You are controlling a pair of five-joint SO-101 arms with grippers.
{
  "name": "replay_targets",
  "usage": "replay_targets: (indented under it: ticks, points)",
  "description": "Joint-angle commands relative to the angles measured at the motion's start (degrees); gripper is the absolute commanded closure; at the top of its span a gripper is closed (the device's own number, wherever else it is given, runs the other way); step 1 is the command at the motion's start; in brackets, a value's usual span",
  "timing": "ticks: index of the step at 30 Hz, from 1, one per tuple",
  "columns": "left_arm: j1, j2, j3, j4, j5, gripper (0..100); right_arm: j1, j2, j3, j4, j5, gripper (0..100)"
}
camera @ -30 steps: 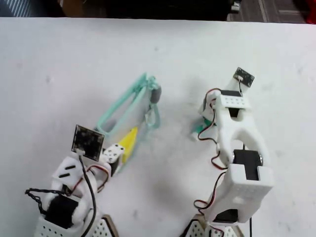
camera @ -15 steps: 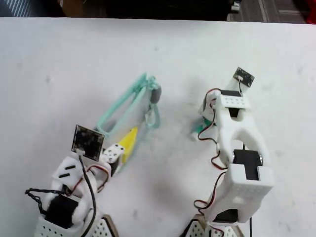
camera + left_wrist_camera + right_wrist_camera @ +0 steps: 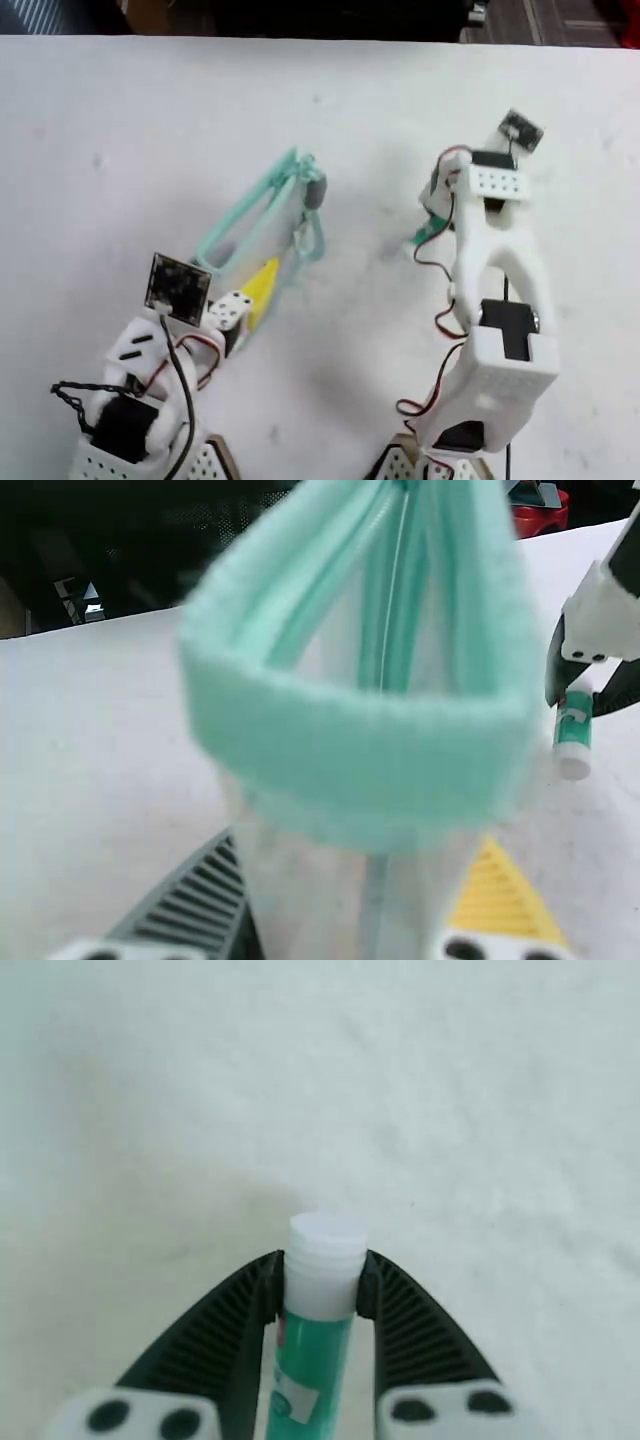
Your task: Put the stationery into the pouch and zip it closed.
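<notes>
- the right tool is clamped on the green and white glue stick.
- the mint green pouch lies to its left, pinched in the left tool.

White table w/ a few faint marks on it. Behind its far edge, dark floor. A red thing sits in the bg.

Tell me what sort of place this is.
Likely a robotics lab bench: two arms with exposed wiring at a white table, the left end effector holding a mint pouch, the right end effector a green glue stick.
</notes>
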Motion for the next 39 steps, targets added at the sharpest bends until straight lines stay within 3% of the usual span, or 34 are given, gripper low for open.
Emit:
replay_targets:
  ticks: [1,14,24,32,39]
  points:
    - [0.1,-0.5,-0.3,-1.7,0.4,78,-0.4,-0.6,-11.6,8.4,0.4,98.1]
    - [0.1,-0.5,-0.3,-1.7,0.4,78,-0.6,-0.6,-40.8,31.3,0.6,98.1]
    - [0.1,-0.5,-0.3,-1.6,0.4,78,-3.0,-10.2,-41.7,31.3,18.5,98.1]
    - [0.1,-0.5,-0.3,-1.6,0.4,78,-13.1,-26.3,-41.7,31.3,30.9,98.1]
    - [0.1,-0.5,-0.3,-1.6,0.4,78,-22.4,-37.0,-38.2,31.3,36.1,98.1]
